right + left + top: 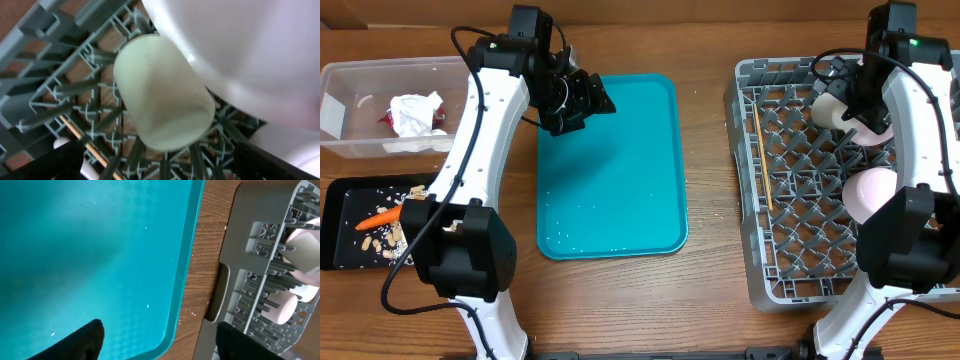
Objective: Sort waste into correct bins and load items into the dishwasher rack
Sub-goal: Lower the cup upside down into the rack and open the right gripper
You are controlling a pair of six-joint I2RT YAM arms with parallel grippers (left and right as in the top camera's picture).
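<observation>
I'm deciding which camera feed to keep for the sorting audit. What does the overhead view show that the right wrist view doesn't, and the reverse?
Only overhead: the clear tub holding a crumpled napkin, the black tray with the carrot and scraps, and the teal tray.
Only right wrist: close detail of the cup lying on its side among the pegs of the dishwasher rack, partly behind a larger white dish.
Both: the dishwasher rack, the cup and a chopstick.
</observation>
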